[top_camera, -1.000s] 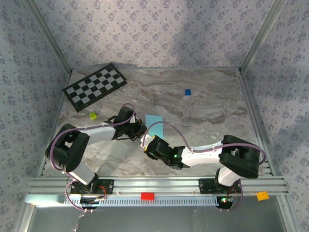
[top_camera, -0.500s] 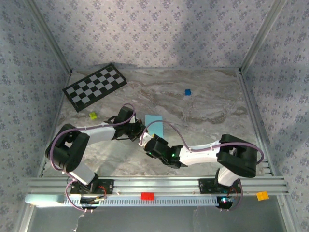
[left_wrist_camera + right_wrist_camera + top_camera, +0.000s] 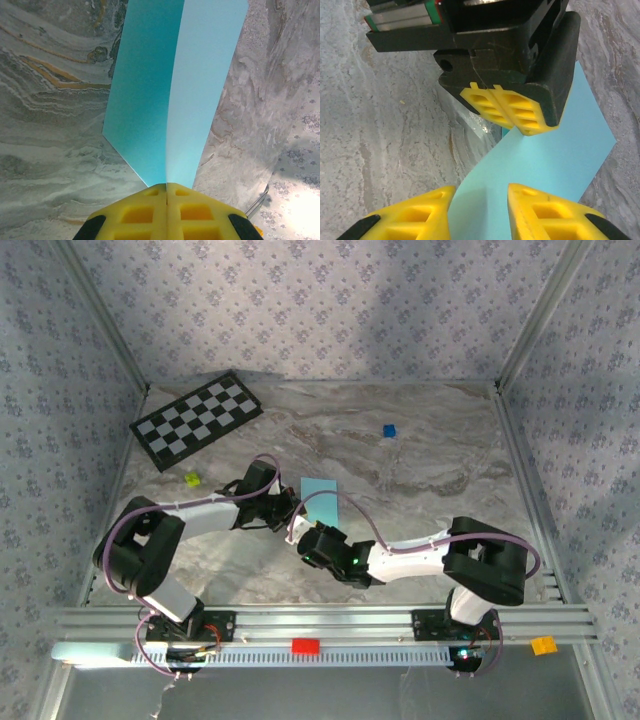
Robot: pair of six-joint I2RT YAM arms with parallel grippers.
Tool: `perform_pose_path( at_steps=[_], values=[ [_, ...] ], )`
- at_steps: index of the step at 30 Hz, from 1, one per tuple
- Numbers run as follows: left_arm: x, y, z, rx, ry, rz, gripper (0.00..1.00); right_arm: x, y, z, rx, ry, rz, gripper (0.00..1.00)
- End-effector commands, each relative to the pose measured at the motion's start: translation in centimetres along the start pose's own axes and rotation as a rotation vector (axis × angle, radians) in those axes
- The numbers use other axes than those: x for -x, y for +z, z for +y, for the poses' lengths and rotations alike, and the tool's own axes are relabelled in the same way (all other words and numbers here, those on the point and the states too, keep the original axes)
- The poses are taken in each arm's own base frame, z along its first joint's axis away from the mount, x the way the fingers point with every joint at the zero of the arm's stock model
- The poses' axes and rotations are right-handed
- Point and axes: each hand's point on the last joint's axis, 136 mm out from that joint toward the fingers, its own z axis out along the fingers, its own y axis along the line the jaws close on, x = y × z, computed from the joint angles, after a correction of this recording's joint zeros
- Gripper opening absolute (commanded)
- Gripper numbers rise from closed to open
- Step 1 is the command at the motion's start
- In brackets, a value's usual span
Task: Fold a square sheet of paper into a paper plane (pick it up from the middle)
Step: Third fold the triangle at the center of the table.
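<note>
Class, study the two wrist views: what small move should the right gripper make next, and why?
Probably close the right gripper on the square sheet of paper. Its jaws stand open with the sheet between them, and the left gripper is shut on the fold just beyond, so a second pinch looks ready.

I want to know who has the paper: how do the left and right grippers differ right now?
The left gripper is shut, pads pressed together on the sheet of paper; the right gripper has a clear gap between its pads. The left gripper pinches the sheet's folded end; the right gripper is open, the sheet showing in its gap, unclamped. Both have yellow pads.
</note>
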Motion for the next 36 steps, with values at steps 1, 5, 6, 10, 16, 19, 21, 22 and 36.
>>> perform_pose_path(
  at_steps=[1, 5, 6, 10, 16, 19, 21, 22, 36],
  values=[
    [0.20, -0.73, -0.91, -0.018, 0.018, -0.011, 0.02, 0.40, -0.13, -0.49, -0.037, -0.004, 0.002, 0.28],
    [0.26, -0.74, -0.95, -0.018, 0.018, -0.012, 0.03, 0.18, -0.24, -0.65, -0.040, 0.003, 0.007, 0.23],
    [0.26, -0.74, -1.03, -0.020, 0.021, -0.011, 0.03, 0.14, -0.27, -0.64, -0.038, 0.005, 0.009, 0.21],
    [0.27, -0.72, -0.99, -0.018, 0.019, -0.011, 0.03, 0.07, -0.27, -0.53, -0.022, 0.020, 0.014, 0.14],
    [0.27, -0.76, -0.90, -0.013, 0.017, -0.012, 0.04, 0.06, -0.30, -0.62, -0.018, 0.040, 0.024, 0.10],
    [0.31, -0.83, -0.87, -0.009, 0.017, -0.015, 0.04, 0.10, -0.33, -0.77, -0.016, 0.055, 0.026, 0.10],
    [0.27, -0.80, -0.85, -0.007, 0.017, -0.014, 0.04, 0.10, -0.34, -0.83, -0.017, 0.061, 0.027, 0.11],
    [0.31, -0.79, -0.77, -0.004, 0.014, -0.015, 0.04, 0.13, -0.35, -0.86, -0.016, 0.066, 0.025, 0.12],
    [0.33, -0.79, -0.74, 0.003, 0.015, -0.015, 0.05, 0.32, -0.34, -0.95, 0.064, 0.164, 0.023, 0.15]
  ],
)
